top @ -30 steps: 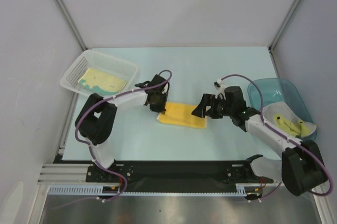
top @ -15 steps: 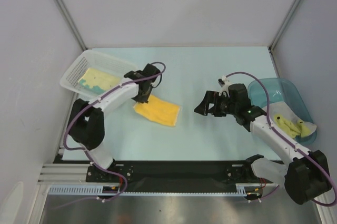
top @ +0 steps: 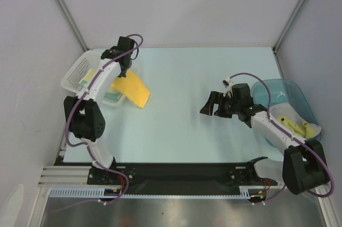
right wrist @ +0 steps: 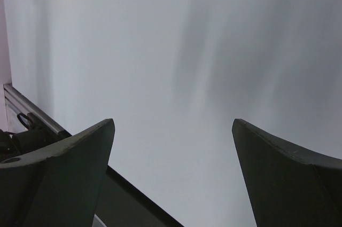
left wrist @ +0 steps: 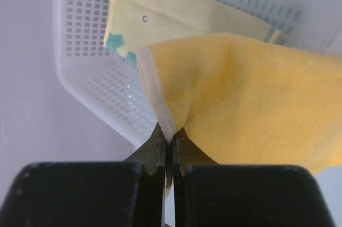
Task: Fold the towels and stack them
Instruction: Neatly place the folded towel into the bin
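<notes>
The left hand (left wrist: 170,142) is pinching, jaws nearly together, the white-hemmed edge of a folded yellow towel (left wrist: 240,93). The towel is hanging at the rim of the white mesh basket (left wrist: 80,56), partly over the worktop (top: 187,131). A pale yellow towel with teal patches (left wrist: 176,10) is lying inside the basket. The right hand (top: 211,104) is hovering wide open, holding nothing, beside the blue tub (top: 280,96), where an olive-yellow towel (top: 295,126) is lying.

The counter (top: 187,131) is seen whole from above and behind. The basket (left wrist: 80,34), also visible there, is viewed closely past the left fingers (left wrist: 154,149); the counter is faced from the right wrist.
</notes>
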Robot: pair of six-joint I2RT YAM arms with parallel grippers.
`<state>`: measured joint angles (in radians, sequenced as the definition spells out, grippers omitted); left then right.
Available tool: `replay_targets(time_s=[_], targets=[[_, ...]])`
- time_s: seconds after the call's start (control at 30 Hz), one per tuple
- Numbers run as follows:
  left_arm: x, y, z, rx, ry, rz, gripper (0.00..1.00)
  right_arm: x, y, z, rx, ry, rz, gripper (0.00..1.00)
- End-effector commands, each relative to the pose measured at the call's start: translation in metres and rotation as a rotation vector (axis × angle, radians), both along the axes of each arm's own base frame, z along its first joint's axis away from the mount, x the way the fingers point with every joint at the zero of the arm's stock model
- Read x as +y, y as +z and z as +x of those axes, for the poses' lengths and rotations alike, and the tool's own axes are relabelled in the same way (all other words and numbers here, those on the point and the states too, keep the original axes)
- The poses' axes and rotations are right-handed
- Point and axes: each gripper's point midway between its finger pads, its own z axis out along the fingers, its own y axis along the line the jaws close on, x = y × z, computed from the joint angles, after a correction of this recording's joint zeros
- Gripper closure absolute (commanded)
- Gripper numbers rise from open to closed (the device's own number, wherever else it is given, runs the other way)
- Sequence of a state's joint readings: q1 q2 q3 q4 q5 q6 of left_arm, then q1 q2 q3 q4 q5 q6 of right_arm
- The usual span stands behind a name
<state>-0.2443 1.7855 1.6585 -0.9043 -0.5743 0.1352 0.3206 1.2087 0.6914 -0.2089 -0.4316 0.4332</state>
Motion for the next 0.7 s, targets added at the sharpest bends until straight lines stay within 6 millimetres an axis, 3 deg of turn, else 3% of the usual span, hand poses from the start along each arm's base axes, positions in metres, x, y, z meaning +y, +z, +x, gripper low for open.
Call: replay_targets(time_s=[0.0, 0.17, 0.23, 0.37, 0.67], targets=[[0.030, 0.013, 0.021, -0.001, 0.025, 0.107, 1.00, 0.001, 0.007, 0.014, -0.043, 0.018, 0.010, 0.00], [0.060, 0.010, 0.043, -0.035, 0.054, 0.215, 1.00, -0.003, -0.003, 0.020, -0.025, 0.013, 0.005, 0.00], [0.067, 0.020, 0.054, -0.098, 0.027, 0.257, 1.00, -0.003, -0.006, 0.022, -0.013, 0.017, 0.007, 0.00], [0.087, 0.024, 0.057, -0.141, 0.080, 0.217, 1.00, -0.007, -0.011, 0.024, 0.006, 0.008, 0.004, 0.00], [0.113, 0.016, 0.067, -0.187, 0.093, 0.177, 1.00, -0.010, -0.018, 0.025, 0.022, -0.002, -0.010, 0.01]])
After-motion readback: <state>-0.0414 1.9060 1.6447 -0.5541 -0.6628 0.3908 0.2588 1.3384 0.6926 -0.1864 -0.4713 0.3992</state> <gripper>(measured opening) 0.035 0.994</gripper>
